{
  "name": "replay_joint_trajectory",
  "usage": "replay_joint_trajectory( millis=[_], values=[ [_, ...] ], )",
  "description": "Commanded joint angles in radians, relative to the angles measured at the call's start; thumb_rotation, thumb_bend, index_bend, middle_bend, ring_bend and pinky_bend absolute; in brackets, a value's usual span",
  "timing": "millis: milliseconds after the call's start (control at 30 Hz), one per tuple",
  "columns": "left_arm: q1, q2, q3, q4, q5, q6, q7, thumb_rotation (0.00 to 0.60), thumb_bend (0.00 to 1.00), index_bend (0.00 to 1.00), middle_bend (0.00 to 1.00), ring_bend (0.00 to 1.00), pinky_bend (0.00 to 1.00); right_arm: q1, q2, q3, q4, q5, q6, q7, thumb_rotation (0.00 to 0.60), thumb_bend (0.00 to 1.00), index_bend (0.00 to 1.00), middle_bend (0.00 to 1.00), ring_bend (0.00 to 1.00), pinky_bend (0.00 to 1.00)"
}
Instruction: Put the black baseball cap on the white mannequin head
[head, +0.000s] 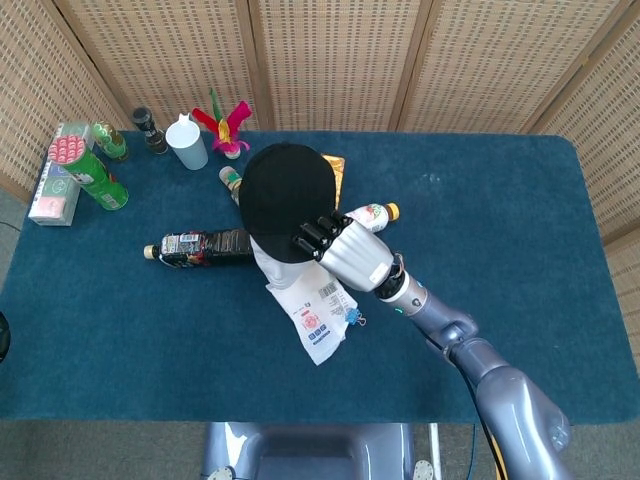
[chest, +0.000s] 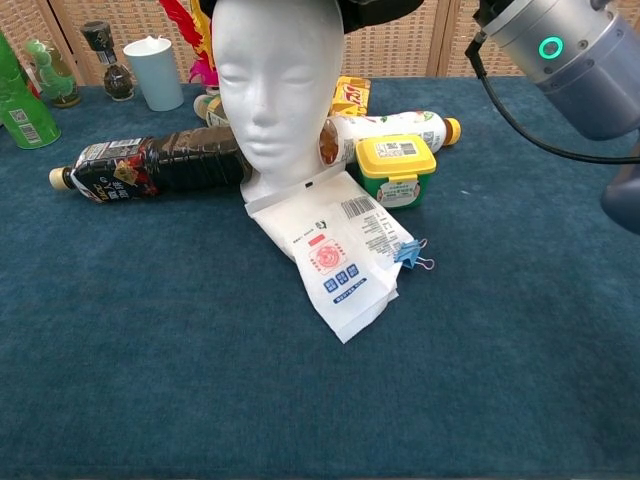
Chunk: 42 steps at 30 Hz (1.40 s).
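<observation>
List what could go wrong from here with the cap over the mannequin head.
The right hand holds the black cap by its edge above the white mannequin head; letting go now may leave it crooked. Pushing down could tip the head onto the dark bottle or the yellow-lidded box beside it.

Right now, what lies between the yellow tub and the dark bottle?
The white mannequin head stands between the yellow tub and dark bottle, clearest in the chest view.

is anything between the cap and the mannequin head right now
Nothing visible. In the head view the cap already covers the top of the mannequin head, with the right hand gripping its edge. Bottles and packets lie only around the base.
</observation>
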Motion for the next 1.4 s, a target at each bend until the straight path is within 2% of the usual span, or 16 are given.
replay_joint_trajectory(
  millis=[33, 700, 1067, 1167, 1300, 1400],
  values=[
    [-0.001, -0.001, 0.0, 0.002, 0.0, -0.001, -0.001, 0.6, 0.3, 0.63, 0.49, 0.37, 0.38, -0.005, 0.009, -0.008, -0.022, -0.013, -0.001, -0.015, 0.6, 0.49, 0.61, 0.61, 0.72, 0.84],
    [-0.006, -0.011, 0.0, 0.009, 0.006, -0.009, -0.006, 0.6, 0.3, 0.63, 0.49, 0.37, 0.38, -0.027, 0.055, -0.039, -0.133, -0.072, -0.059, -0.062, 0.6, 0.45, 0.59, 0.59, 0.69, 0.82],
    [-0.006, -0.012, 0.0, 0.01, 0.008, -0.006, -0.005, 0.6, 0.3, 0.63, 0.49, 0.37, 0.38, -0.033, 0.078, -0.029, -0.21, -0.084, -0.094, -0.117, 0.6, 0.43, 0.57, 0.57, 0.69, 0.82],
    [-0.005, -0.011, 0.0, 0.011, 0.007, -0.007, -0.006, 0.6, 0.3, 0.63, 0.49, 0.37, 0.38, -0.038, 0.089, -0.033, -0.227, -0.089, -0.111, -0.119, 0.6, 0.37, 0.52, 0.54, 0.66, 0.8],
    [-0.006, -0.011, 0.0, 0.011, 0.01, -0.005, -0.007, 0.6, 0.3, 0.63, 0.49, 0.37, 0.37, -0.045, 0.11, -0.038, -0.255, -0.097, -0.132, -0.126, 0.6, 0.34, 0.36, 0.45, 0.57, 0.73],
    [-0.006, -0.011, 0.0, 0.01, 0.012, -0.004, -0.006, 0.6, 0.3, 0.63, 0.49, 0.37, 0.37, -0.049, 0.118, -0.035, -0.271, -0.1, -0.132, -0.133, 0.6, 0.34, 0.27, 0.4, 0.54, 0.7]
  ],
)
